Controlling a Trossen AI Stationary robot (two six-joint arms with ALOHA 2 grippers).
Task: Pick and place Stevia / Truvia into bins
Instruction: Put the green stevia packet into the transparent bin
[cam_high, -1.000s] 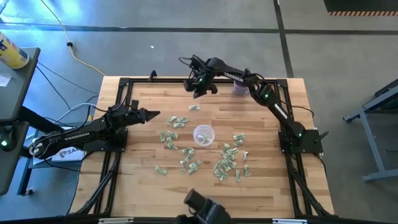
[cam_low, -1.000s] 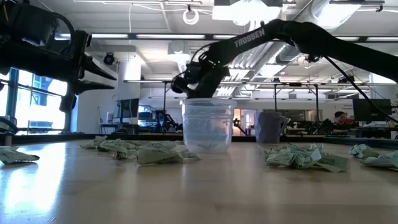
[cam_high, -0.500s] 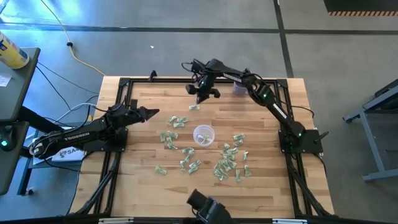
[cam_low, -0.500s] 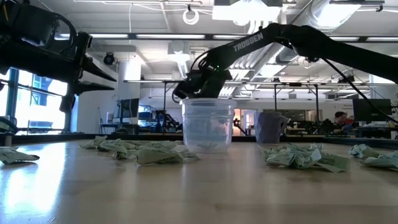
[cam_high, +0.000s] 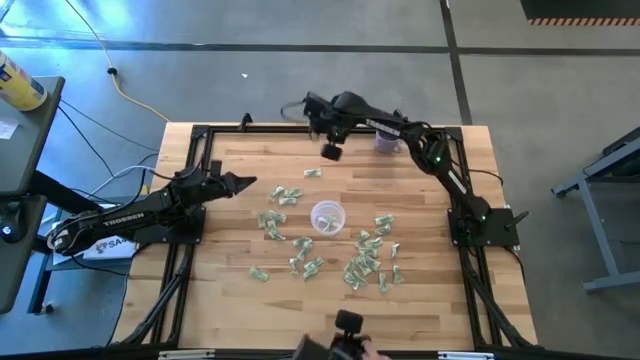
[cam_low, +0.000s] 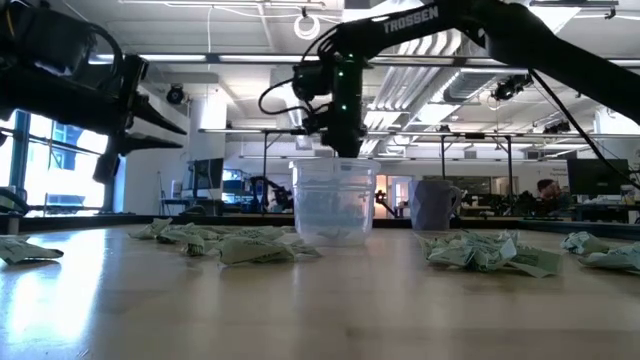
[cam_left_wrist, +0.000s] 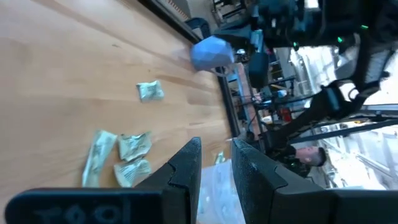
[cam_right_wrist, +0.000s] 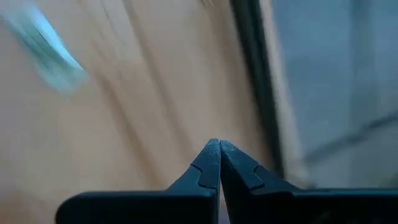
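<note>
Many pale green and white sachets lie flat and scattered around a clear round cup, which stands upright mid-table. One lone sachet lies toward the far edge, and it shows blurred in the right wrist view. My right gripper hangs above the table just beyond that sachet, pointing down, shut and empty. My left gripper waits over the table's left part with its fingers a little apart.
A small bluish cup stands near the far edge, right of my right gripper. A black frame borders the wooden table. Bare wood lies along the left side and the near edge.
My right arm has lifted its wrist near the far edge, and the gripper has tipped from slanting to pointing down, shifting slightly toward the table's right. The lone sachet beneath it has stayed where it was.
</note>
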